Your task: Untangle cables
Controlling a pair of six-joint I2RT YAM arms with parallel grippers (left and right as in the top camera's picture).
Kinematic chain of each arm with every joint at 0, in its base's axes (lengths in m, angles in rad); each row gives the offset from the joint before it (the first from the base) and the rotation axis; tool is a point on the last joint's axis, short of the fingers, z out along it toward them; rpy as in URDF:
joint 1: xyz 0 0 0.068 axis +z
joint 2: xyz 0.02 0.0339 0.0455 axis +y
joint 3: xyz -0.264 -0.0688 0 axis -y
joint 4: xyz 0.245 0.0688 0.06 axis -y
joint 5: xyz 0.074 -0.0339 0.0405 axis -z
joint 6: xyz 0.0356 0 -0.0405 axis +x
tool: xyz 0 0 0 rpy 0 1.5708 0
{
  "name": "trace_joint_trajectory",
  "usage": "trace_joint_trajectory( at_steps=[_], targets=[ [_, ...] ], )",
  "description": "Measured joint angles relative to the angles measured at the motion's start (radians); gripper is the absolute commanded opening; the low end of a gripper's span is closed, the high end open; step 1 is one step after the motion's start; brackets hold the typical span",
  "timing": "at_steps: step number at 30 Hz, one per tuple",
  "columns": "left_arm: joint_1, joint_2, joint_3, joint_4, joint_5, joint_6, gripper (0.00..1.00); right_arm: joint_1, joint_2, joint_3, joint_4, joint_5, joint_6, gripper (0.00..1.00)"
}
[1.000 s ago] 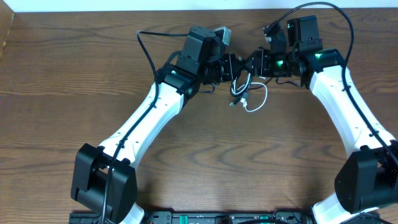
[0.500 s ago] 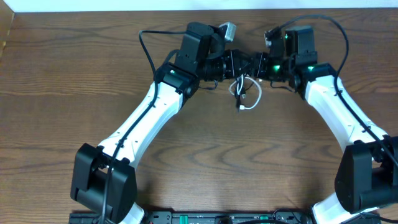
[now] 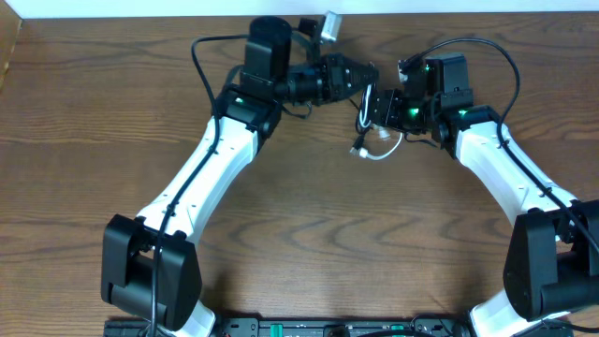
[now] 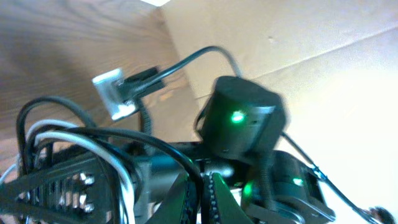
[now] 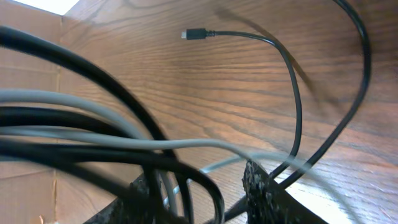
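Left gripper [image 3: 371,72] jaws: closed, fingers pressed flat together in the left wrist view [image 4: 200,186].
Left gripper contact: a strand of the thin black cord with a small plug end [image 4: 144,140] arcs in from the left and runs down into the seam where the fingers meet.
Left gripper surroundings: the thin white cord [image 4: 68,135] lies just beside the black one at the left of the fingers; both curve round in a loop there.
Right gripper [image 3: 368,105] jaws: part way apart, at a middling gap that is wider than any strand in it [image 5: 202,182].
Right gripper contact: blurred black and white strands cross the gap between the fingers. One black strand touches the inner edge of the right-hand finger [image 5: 264,186]. No clamping is visible.
Gripper spacing: the two tips face each other, close together, the left one nearer the far edge of the table.
Cord bundle, overhead: hangs just below both tips. The black cord [image 3: 359,140] trails to the near left of the bundle, and the white cord [image 3: 386,154] forms a small loop on the near right.
Black cord free end: the plug [image 5: 191,34] hangs above the brown wood-grain table [image 3: 94,140], well apart from the right gripper's fingers.
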Motion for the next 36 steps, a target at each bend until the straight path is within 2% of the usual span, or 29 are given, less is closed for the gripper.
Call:
trace_joint_trajectory(
  at_steps=[6, 14, 19, 25, 27, 30, 33, 34, 36],
  targets=[
    [0.048, 0.009, -0.002, 0.113, 0.081, -0.077, 0.08, 0.0, 0.0, -0.027, -0.011, 0.058, 0.003, 0.39],
    [0.15, 0.028, -0.026, 0.119, 0.138, -0.12, 0.07, -0.022, -0.011, -0.062, -0.065, 0.094, 0.002, 0.38],
    [0.26, 0.021, -0.016, 0.15, 0.159, -0.123, 0.08, -0.074, -0.001, -0.116, -0.202, 0.225, -0.014, 0.39],
    [0.329, 0.021, -0.012, 0.131, 0.166, -0.115, 0.08, -0.109, 0.003, -0.136, -0.232, 0.317, -0.036, 0.39],
    [0.328, 0.021, -0.01, 0.083, 0.167, -0.093, 0.08, -0.112, 0.003, -0.138, -0.229, 0.325, -0.053, 0.4],
    [0.306, 0.021, -0.004, -0.113, 0.14, -0.012, 0.07, -0.112, 0.003, -0.14, -0.212, 0.319, -0.072, 0.41],
    [0.262, 0.021, 0.0, -0.318, 0.045, 0.081, 0.1, -0.112, 0.003, -0.14, -0.204, 0.299, -0.087, 0.43],
    [0.241, 0.021, 0.0, -0.383, -0.007, 0.112, 0.15, -0.112, 0.003, -0.14, -0.203, 0.294, -0.091, 0.44],
    [0.196, 0.021, 0.0, -0.463, -0.111, 0.155, 0.39, -0.112, 0.003, -0.14, -0.202, 0.286, -0.104, 0.45]
  ],
)
